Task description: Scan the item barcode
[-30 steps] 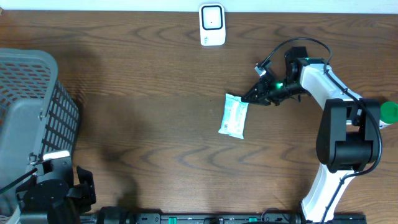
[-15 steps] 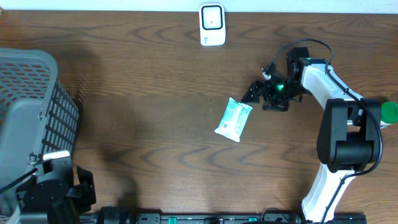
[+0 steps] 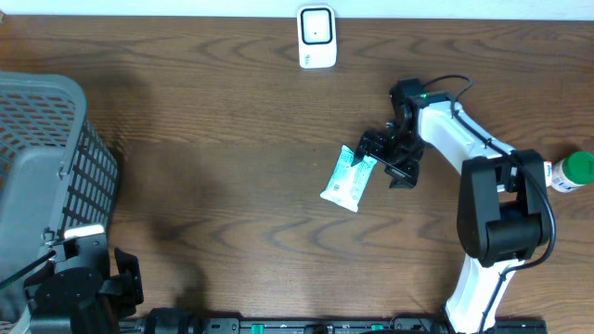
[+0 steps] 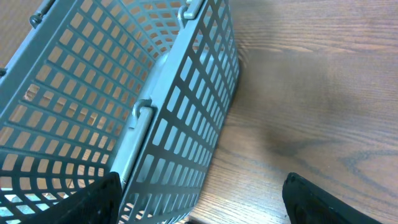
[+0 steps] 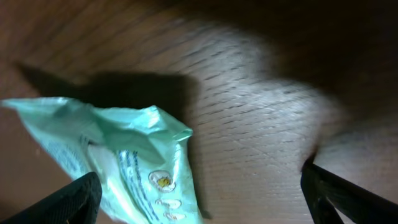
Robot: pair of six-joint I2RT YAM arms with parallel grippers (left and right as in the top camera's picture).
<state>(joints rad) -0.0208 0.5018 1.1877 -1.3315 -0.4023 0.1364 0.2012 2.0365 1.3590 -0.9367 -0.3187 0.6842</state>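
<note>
The item, a pale green and white packet [image 3: 349, 176], lies flat on the brown table right of centre. No barcode shows on it. My right gripper [image 3: 388, 160] stands open just over the packet's upper right end. In the right wrist view the packet [image 5: 124, 155] fills the lower left, partly between the spread fingers of that gripper [image 5: 205, 199], with nothing clamped. My left gripper [image 4: 202, 208] is open at the table's near left corner, beside the basket, with nothing between its fingers.
A white scanner unit [image 3: 316, 37] stands at the back edge, centre. A grey mesh basket [image 3: 46, 167] takes up the left side and shows close up in the left wrist view [image 4: 124, 93]. A green-capped bottle [image 3: 571, 170] lies at the far right.
The right gripper went from shut to open and moved left and down over the packet's end. The packet turned slightly. The left arm stayed still.
</note>
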